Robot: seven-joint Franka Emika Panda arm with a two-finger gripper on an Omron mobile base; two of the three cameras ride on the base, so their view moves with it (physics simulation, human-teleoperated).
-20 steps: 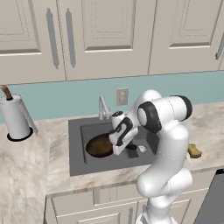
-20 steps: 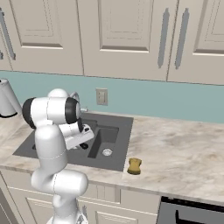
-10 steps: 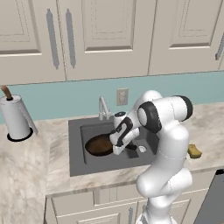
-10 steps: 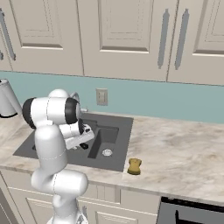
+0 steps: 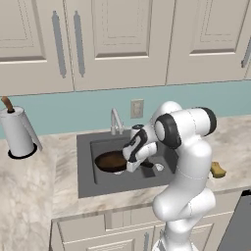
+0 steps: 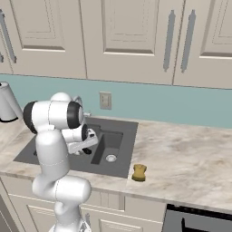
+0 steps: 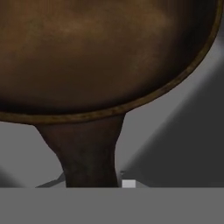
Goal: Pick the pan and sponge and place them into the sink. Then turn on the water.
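Observation:
The round dark-brown pan (image 5: 110,161) is down inside the large basin of the dark grey sink (image 5: 86,169), tilted and open side up. My gripper (image 5: 135,165) reaches down at the pan's right side and is shut on its handle. In the hand view the pan (image 7: 105,52) spreads across the top and its handle (image 7: 87,148) runs straight down toward my fingers, with grey sink floor (image 7: 175,144) behind it. The small yellow sponge (image 5: 217,170) lies on the counter right of the sink, and the right base view shows the sponge (image 6: 139,172) near the counter's front edge.
A faucet (image 5: 115,121) stands behind the sink to the left of a wall outlet (image 5: 137,108). A paper towel roll (image 5: 17,132) stands on the counter at the far left. The smaller basin has a silver drain (image 6: 110,158). Cabinets hang overhead.

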